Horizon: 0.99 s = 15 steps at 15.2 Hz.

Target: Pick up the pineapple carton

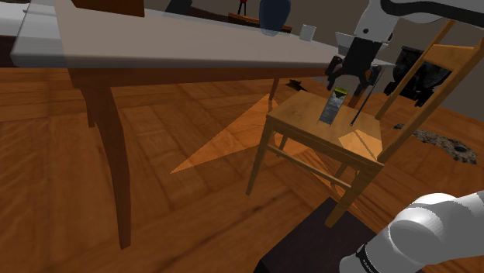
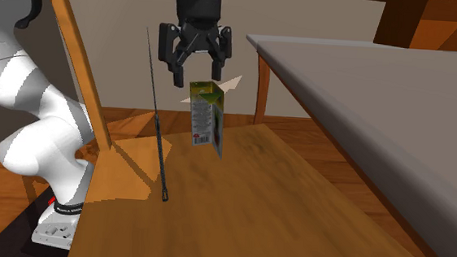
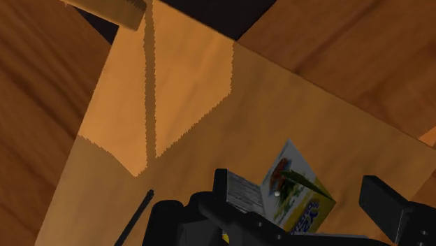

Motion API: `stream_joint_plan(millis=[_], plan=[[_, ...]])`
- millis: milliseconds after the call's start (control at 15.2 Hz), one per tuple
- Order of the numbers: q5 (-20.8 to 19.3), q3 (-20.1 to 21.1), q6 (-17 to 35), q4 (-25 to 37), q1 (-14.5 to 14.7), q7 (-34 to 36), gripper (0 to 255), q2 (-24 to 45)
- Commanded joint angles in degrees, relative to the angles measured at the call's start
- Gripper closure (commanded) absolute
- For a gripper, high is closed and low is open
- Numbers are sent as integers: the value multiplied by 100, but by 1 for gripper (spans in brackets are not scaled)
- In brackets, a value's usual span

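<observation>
The pineapple carton stands upright on the wooden chair seat. It has a green and yellow fruit print and a grey label side. My black gripper hangs just above it, open, with the fingertips level with the carton's top ridge and apart from it. In the wrist view the carton lies between the two spread fingers, nearer one finger than the other. The gripper comes down from the white arm above the seat.
A thin black rod stands on the seat close beside the carton. The chair's back slats rise behind it. A grey-topped table with a blue vase and a white cup overhangs nearby. The floor is wood.
</observation>
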Motion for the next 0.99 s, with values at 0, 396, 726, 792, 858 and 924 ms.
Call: stream_joint_plan(millis=[0,396,726,792,858,924], plan=[[-15,45,-169,423,-111,397,0,204],[-17,43,286,-217,-112,404,0,20],[-16,46,400,-367,-111,410,255,-17],[-16,46,398,-370,-111,410,255,-20],[-16,46,398,-373,-111,410,255,-23],[-16,47,397,-371,-111,411,255,-23]])
